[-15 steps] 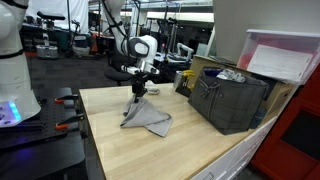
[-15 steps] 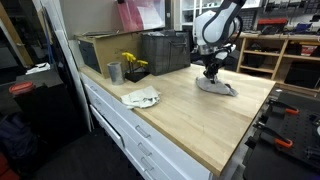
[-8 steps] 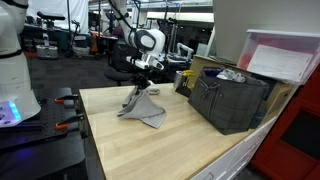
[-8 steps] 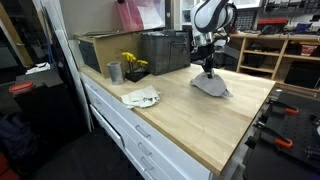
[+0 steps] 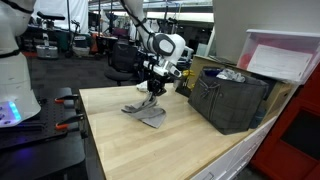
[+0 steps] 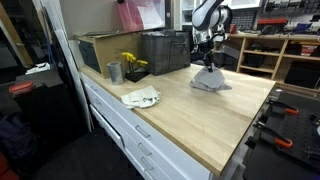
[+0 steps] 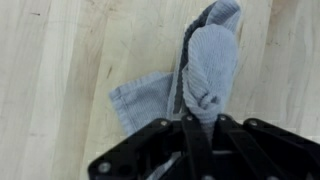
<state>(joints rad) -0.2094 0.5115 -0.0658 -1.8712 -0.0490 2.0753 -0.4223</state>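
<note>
My gripper [image 5: 158,86] is shut on a grey cloth [image 5: 147,110] and holds one end up while the rest trails on the wooden table [image 5: 130,140]. In the wrist view the cloth [image 7: 205,70] hangs bunched from between the black fingers [image 7: 198,122], with a flat flap [image 7: 145,102] lying on the wood. It also shows in an exterior view, with the gripper [image 6: 208,62] above the cloth [image 6: 209,82] near the table's far end, close to the dark crate [image 6: 166,52].
A dark crate [image 5: 230,100] with clutter stands beside the cloth. A white rag [image 6: 141,97], a metal cup [image 6: 115,72] and yellow flowers [image 6: 131,62] sit along the table. A cardboard box [image 6: 97,48] and shelving [image 6: 270,55] stand behind.
My gripper has moved across the table toward the dark crate, dragging the grey cloth along with it. The cloth stays pinched and has been lifted a little higher.
</note>
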